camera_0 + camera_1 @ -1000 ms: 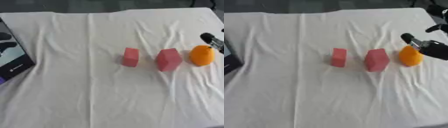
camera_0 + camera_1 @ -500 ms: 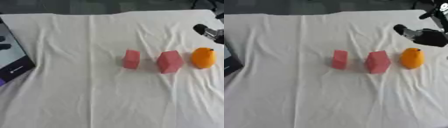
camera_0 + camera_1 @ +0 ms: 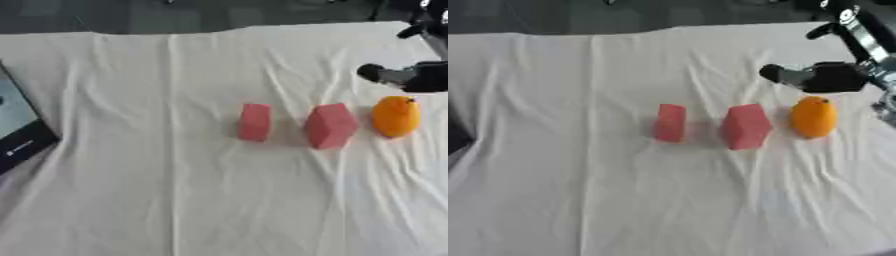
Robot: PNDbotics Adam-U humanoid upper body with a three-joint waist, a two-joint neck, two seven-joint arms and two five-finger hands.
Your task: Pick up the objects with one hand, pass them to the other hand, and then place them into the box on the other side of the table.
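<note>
No writing can be read anywhere. At the far left edge a dark box (image 3: 22,130) sits partly out of view on the desk (image 3: 157,200), which is covered by a wrinkled white cloth (image 3: 623,210). Wide bare cloth lies between the box and the objects, and more on the near side. Three objects stand in a row right of centre, apart from one another: two pink blocks, a narrow one (image 3: 255,122) and a wider one (image 3: 330,125), then one orange fruit (image 3: 813,116) at the right. The right hand (image 3: 820,77) hovers just beyond the fruit, grasping nothing; whether its fingers are curled or straight cannot be told. The left hand does not show.
</note>
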